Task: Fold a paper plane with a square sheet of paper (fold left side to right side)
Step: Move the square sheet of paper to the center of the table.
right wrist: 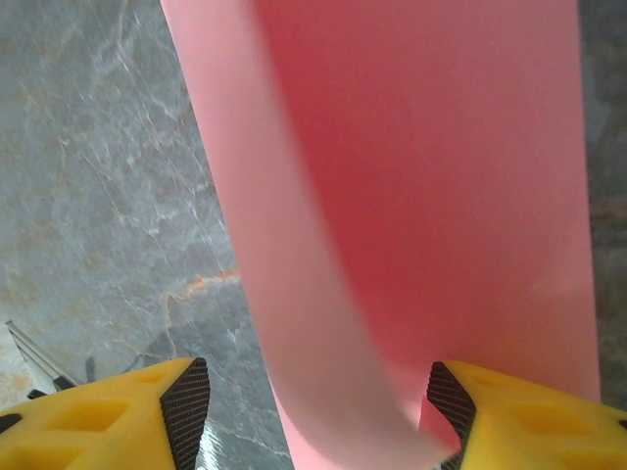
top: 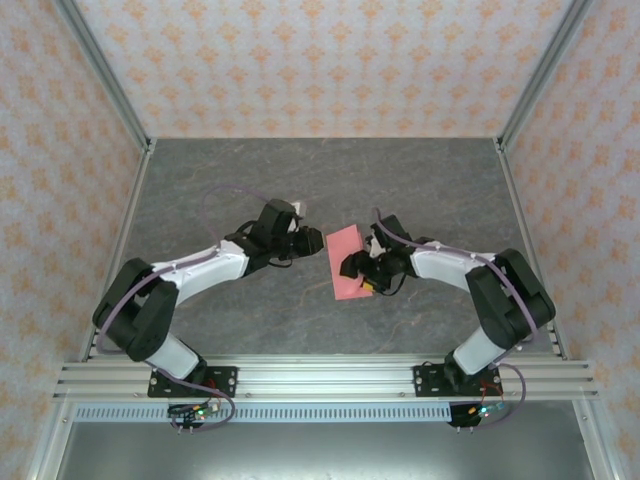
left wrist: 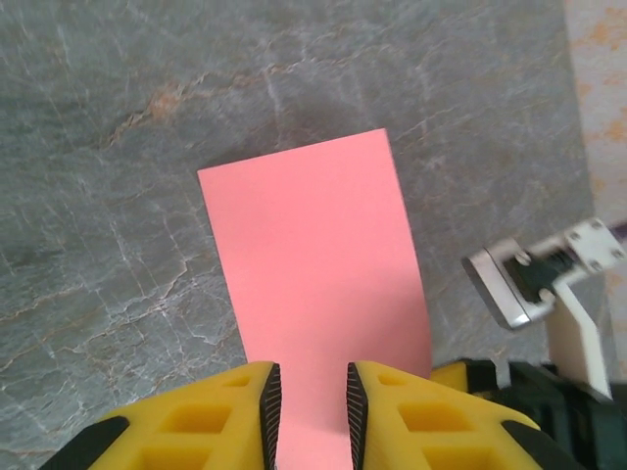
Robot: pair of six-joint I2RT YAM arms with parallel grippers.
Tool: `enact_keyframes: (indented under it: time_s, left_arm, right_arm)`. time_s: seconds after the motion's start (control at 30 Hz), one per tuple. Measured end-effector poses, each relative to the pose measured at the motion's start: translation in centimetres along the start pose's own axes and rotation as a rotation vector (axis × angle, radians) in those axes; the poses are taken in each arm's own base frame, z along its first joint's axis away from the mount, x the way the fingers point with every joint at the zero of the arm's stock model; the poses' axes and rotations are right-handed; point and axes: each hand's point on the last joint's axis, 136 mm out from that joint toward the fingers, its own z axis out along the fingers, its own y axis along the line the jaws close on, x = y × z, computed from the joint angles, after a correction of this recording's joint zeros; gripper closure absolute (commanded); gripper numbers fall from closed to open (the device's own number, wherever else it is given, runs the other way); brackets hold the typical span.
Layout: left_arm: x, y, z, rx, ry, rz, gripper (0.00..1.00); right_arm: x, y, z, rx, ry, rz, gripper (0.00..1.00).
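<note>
Top external view is giving me the square sheet of paper point(top: 340, 245) lying as a narrow pink rectangle. It is sitting directly under the right tool point(top: 352, 270) and just off the fingertips of the left tool point(top: 313, 241), so I am judging the left-to-right fold as laid over. Through the right wrist camera I am seeing the upper layer bowing in a soft curl between that tool's widely spread fingers, not pinched, so the crease is looking unpressed. The left tool's fingers are standing narrowly parted over the paper's near edge, gripping nothing as far as I can tell. I am counting the rest as outstanding: flattening this crease, then every nose and wing fold. The right tool is covering part of the paper from above. I am failing to tell whether its right pad is touching the curl, or whether the edges are lining up on the worktop point(top: 250, 190).
</note>
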Motion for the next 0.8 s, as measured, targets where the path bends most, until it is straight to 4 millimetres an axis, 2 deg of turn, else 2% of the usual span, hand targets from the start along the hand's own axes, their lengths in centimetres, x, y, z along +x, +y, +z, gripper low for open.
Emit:
enact_keyframes:
  time_s: [0.2,0.4,0.47,0.6,0.73,0.8]
  left_arm:
    - [-0.1,-0.2,-2.3,0.006,-0.044,0.046,0.68]
    - [0.3,0.2,-3.7,-0.010,-0.062,0.077,0.67]
    - [0.3,0.3,-4.1,-0.017,-0.065,0.087,0.67]
    - [0.2,0.3,-4.9,-0.021,-0.084,0.107,0.67]
    - [0.2,0.0,-5.9,-0.013,-0.098,0.126,0.66]
    - [0.2,-0.1,-6.5,-0.012,-0.108,0.145,0.66]
  right_arm:
    - [-2.5,0.9,-1.0,-0.052,-0.030,-0.028,0.36]
    - [-3.2,1.6,-0.9,-0.087,-0.005,-0.068,0.39]
    - [-3.4,1.7,-0.8,-0.089,0.000,-0.075,0.43]
    - [-3.3,1.6,-0.8,-0.084,0.007,-0.076,0.66]
    - [-3.2,1.7,-0.8,-0.088,0.015,-0.050,0.96]
    - [-3.2,1.8,-0.9,-0.093,0.017,-0.034,1.00]
